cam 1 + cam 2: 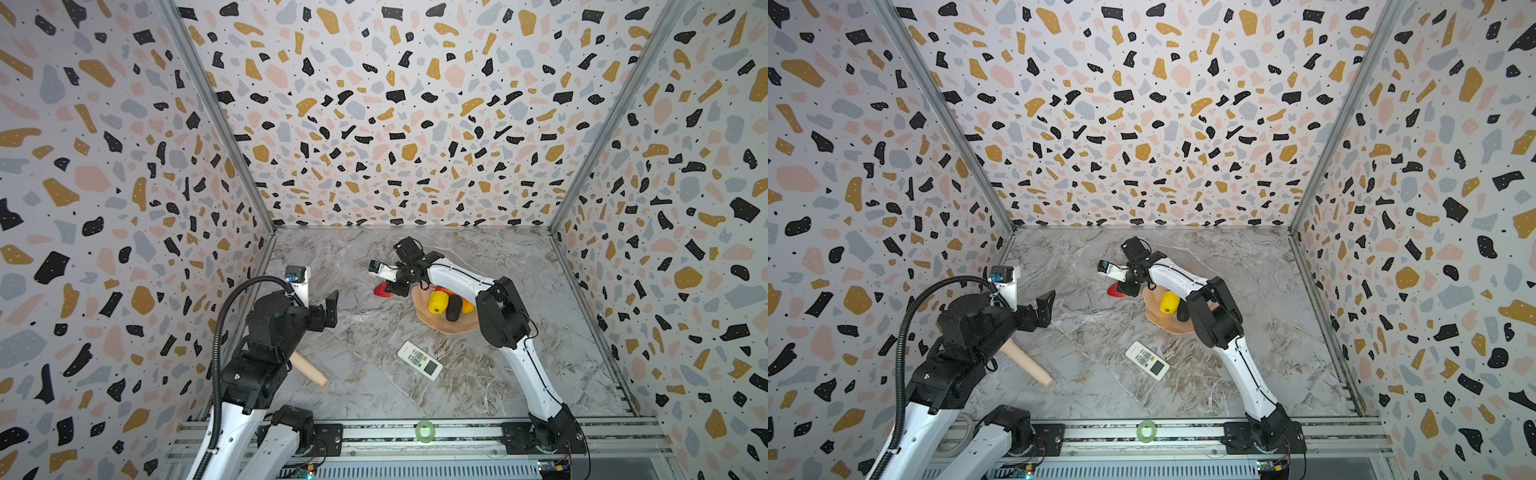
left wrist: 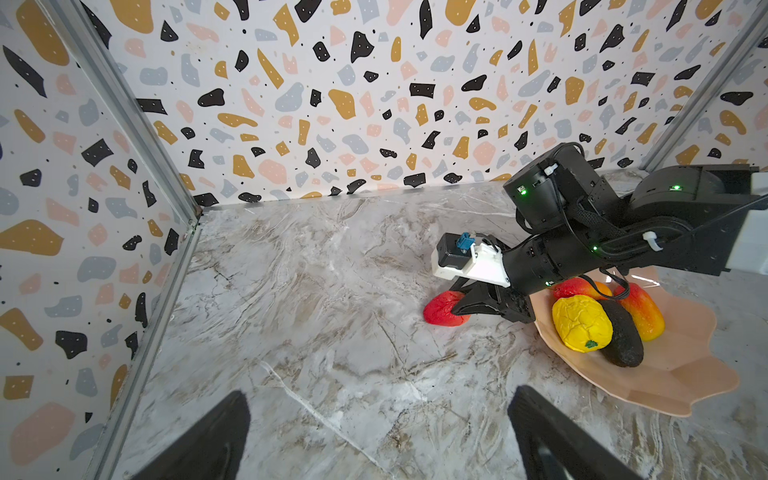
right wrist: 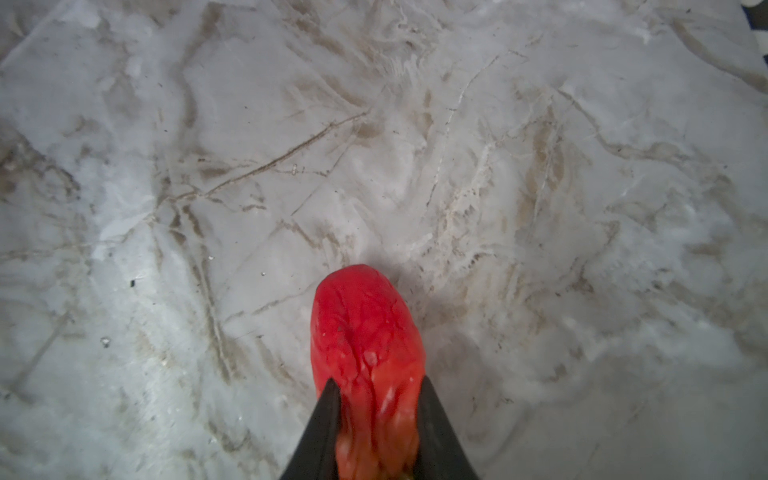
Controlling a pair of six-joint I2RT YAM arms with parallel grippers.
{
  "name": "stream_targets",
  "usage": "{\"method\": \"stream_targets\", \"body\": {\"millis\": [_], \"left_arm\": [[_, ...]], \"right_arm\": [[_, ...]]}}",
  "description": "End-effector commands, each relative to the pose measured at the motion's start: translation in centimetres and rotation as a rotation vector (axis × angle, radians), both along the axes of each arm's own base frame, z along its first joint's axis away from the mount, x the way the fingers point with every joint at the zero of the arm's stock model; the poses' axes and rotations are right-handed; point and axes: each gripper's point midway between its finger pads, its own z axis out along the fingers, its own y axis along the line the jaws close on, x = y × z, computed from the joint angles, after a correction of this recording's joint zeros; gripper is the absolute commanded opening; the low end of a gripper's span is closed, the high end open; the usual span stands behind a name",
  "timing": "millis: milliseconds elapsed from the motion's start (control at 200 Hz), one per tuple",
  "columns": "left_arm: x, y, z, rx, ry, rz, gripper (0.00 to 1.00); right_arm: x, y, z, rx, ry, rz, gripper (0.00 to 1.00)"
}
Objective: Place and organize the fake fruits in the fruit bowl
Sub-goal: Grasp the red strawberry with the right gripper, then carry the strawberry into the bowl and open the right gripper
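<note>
Pinched between right gripper (image 3: 378, 380) jaws: strawberry (image 3: 361, 324), low over marble table (image 3: 208, 166), mid-frame in both top views, just left of fruit bowl (image 1: 436, 322). Seemingly the last pickup; next, lift over rim, release beside other fruits (image 1: 437, 301). Left gripper (image 1: 330, 306) spread, empty.

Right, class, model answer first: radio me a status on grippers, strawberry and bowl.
Right gripper shut on strawberry, down at table level just outside fruit bowl. Left gripper open, empty, standing off. Remote and wooden cylinder well clear of path.
</note>
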Motion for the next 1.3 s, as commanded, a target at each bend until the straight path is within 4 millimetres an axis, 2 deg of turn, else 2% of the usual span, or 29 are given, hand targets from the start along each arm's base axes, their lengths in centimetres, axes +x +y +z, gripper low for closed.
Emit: {"method": "stream_targets", "body": {"millis": [0,125,240,330,461,681,811,921,1041,1297], "left_arm": [[0.0,0.1,1.0,0.006,-0.039,0.004,1.0],[0.2,0.0,0.9,0.006,-0.04,0.001,1.0],[0.3,-0.1,0.8,0.004,-0.04,-0.004,1.0],[0.5,-0.2,0.8,0.001,-0.048,-0.006,1.0],[0.7,-0.3,1.1,-0.002,-0.063,-0.009,1.0],[1.2,-0.7,0.9,0.007,-0.066,-0.028,1.0],[1.4,-1.0,0.5,-0.008,-0.07,-0.036,1.0],[1.7,-1.3,0.4,-0.024,-0.077,-0.051,1.0],[1.9,-1.6,0.4,-0.027,-0.072,-0.06,1.0],[1.9,-1.8,0.8,-0.042,-0.078,-0.068,1.0]], "right_arm": [[-0.1,0.0,5.0,0.035,-0.053,-0.028,0.16],[-0.5,-0.7,9.2,0.089,-0.116,-0.055,0.15],[-1.1,-2.5,12.7,0.111,-0.18,-0.111,0.15],[-1.7,-5.1,14.7,0.109,-0.222,-0.201,0.15],[-3.6,-10.3,15.4,0.08,-0.243,-0.354,0.14],[-6.9,-20.0,15.2,-0.104,-0.248,-0.584,0.15],[-9.3,-23.3,14.3,-0.205,-0.205,-0.632,0.15],[-10.9,-24.4,13.2,-0.263,-0.148,-0.627,0.17],[-12.4,-24.8,11.1,-0.327,-0.067,-0.606,0.2],[-14.8,-24.6,7.9,-0.385,0.06,-0.544,0.24]]}}
